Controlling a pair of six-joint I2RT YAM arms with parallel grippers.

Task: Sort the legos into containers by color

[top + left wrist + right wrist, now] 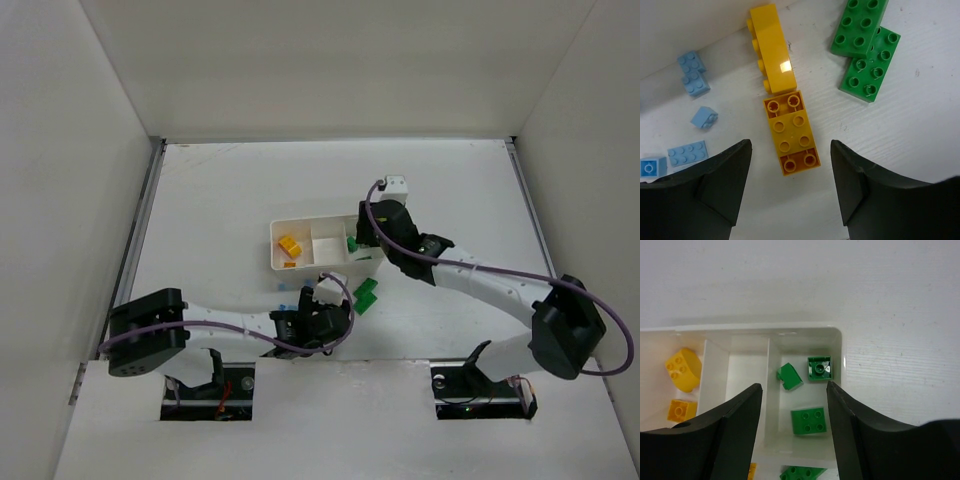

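hovering open-handed over the loose legos and the tray

the left hand (pixel 790 150) is hanging low over the white bench (pixel 920 130) with its two dark fingers spread wide, gripping nothing. a yellow-orange two-by-four plastic brick (pixel 791 132) is lying studs up in the gap between those fingers, apart from both. a second yellow-orange brick (pixel 772 47) is lying on its side, its end touching the far end of the first. just beside this pair, a green studded brick (pixel 860 25) is resting partly on top of another green studded brick (pixel 872 65). on the opposite side of the yellow pair, several small light blue bricks (pixel 692 72) are sitting scattered on the bench, near one another.

the right hand (pixel 794 390) is hovering over the white rectangular plastic tray (pixel 805 329), its fingers also parted and holding nothing. directly below it, the tray's end compartment is holding three green pieces (pixel 809 420). the compartment at the other end is holding two yellow-orange pieces (pixel 684 369), with the middle compartment lying between them. in the top view the loose pile is sitting on the bench just in front of the tray, under and beside the left hand.
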